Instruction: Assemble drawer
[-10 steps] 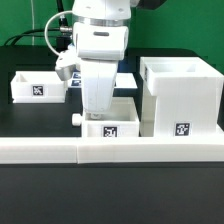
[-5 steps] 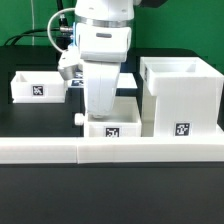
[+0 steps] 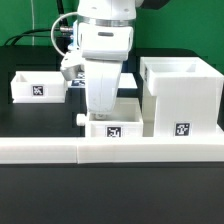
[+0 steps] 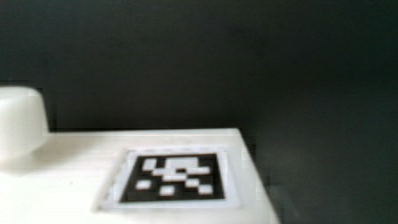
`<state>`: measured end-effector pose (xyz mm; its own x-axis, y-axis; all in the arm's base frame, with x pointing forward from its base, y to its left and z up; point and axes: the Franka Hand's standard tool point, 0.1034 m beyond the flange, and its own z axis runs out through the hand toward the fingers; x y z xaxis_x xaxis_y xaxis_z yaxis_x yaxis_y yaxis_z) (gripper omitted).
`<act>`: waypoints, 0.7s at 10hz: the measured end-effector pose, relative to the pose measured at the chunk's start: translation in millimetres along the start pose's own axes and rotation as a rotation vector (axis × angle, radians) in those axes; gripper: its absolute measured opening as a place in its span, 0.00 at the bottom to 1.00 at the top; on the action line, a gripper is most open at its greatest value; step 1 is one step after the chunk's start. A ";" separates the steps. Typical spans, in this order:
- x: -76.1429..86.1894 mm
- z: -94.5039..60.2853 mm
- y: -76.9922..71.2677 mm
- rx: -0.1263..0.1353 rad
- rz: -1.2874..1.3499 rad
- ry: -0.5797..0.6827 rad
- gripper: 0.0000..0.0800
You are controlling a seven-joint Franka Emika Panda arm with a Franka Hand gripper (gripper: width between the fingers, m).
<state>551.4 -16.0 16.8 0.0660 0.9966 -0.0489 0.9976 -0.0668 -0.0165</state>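
Pincer [image 3: 103, 116] at near tray [image 3: 112, 131]; housing [image 3: 180, 100], border bar [image 3: 50, 152] adjacent.

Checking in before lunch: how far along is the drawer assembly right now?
Done: nothing yet; both trays sit outside the housing. In hand: the claw is down at the middle tray, its grip hidden. Left: slot in that tray and the tray at the exterior view's left.
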 end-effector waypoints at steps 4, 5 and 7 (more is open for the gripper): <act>-0.8 1.8 -1.1 -0.014 0.003 0.003 0.05; -0.6 2.2 -1.1 -0.015 0.002 0.003 0.05; 2.7 4.6 -1.0 -0.041 -0.007 0.006 0.05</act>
<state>550.5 -13.4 12.1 0.0595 0.9973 -0.0426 0.9980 -0.0585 0.0239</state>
